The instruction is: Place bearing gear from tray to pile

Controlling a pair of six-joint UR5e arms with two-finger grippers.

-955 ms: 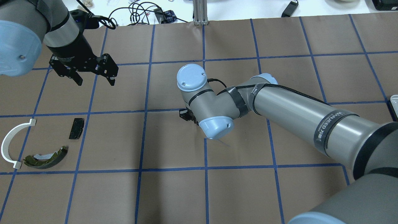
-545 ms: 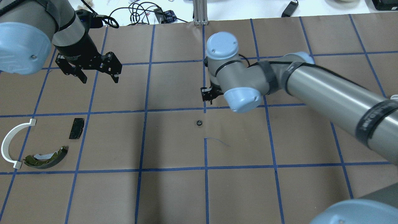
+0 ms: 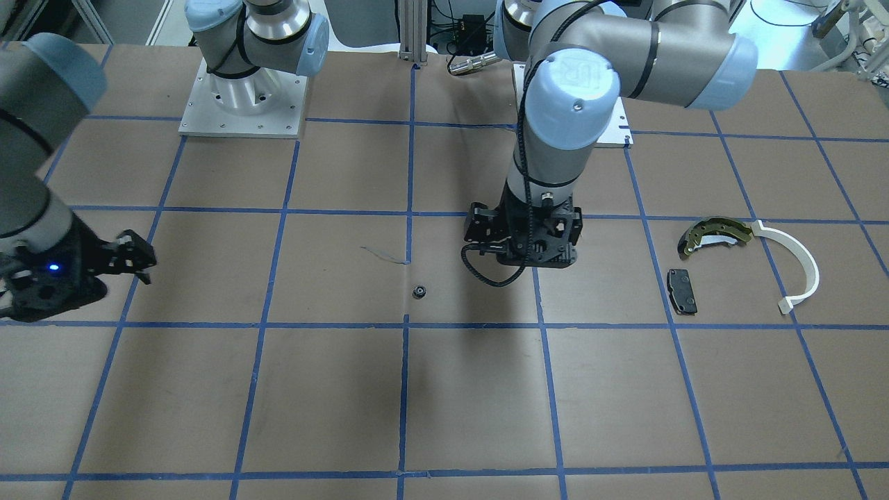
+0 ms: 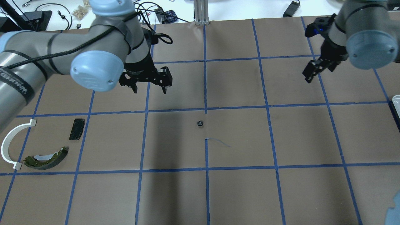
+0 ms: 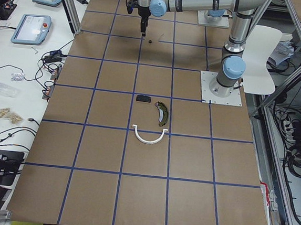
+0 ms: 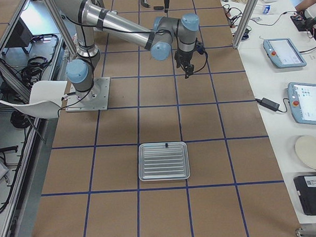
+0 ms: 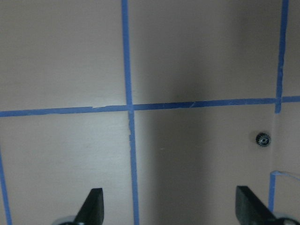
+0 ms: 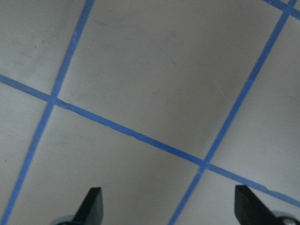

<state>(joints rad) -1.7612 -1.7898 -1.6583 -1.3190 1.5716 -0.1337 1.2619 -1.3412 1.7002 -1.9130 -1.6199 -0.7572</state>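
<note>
- Lying by itself on the brown table, the small dark bearing gear sits near the middle, just beside a crossing of the blue tape lines.
- Nothing grips the gear; both arms are clear of it.
- The left gripper hangs above the table, pointing down, offset from the gear toward the robot's left and a little farther from its base.
- Its two fingers stand wide apart with only bare paper between them; in the left wrist view the gear shows small, off to the right and beyond the fingertips.
- The right gripper is raised well away on the robot's right side, pointing down, with a blue light glowing on its wrist.
- Its fingers are also spread, and the right wrist view shows just tape lines and paper under them.
- The tray rests flat on the robot's right end of the table, well apart from the gear; the overhead view catches only its rim at the right edge.
- The pile lies at the opposite end, on the robot's left: an olive-gold brake shoe, a white curved strip touching or nearly touching its end, and a black pad lying near them but apart.
- The gear is between tray and pile, well apart from both.
</note>
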